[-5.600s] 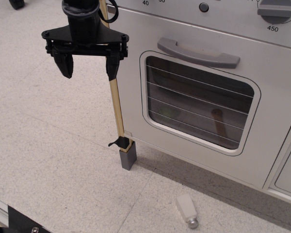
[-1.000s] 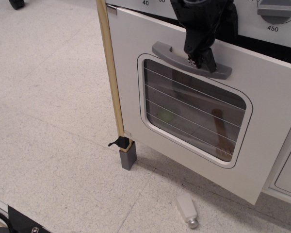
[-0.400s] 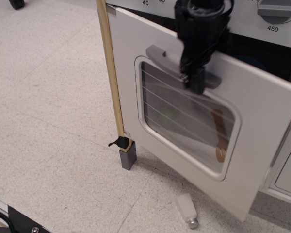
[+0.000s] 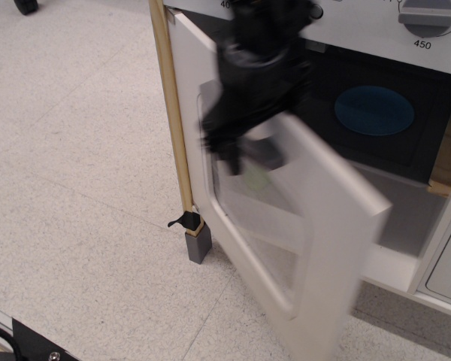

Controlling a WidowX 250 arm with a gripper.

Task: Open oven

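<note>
The white toy oven stands at the upper right, with a grey numbered dial on its top panel. Its big door is hinged on the left and stands swung far out towards me, blurred by motion. My black gripper is against the door's outer face where the grey bar handle is. It is heavily blurred and looks shut on the handle. The dark oven cavity is exposed, with a blue round disc inside.
A wooden post on a grey foot runs down the oven's left edge. A plain white cabinet door is at the far right. Speckled floor lies to the left. A black fixture is at the bottom left corner.
The door has swung from slightly ajar to wide open, pivoting on its left edge. My gripper has moved left and down with the handle. The oven's inside now shows.
</note>
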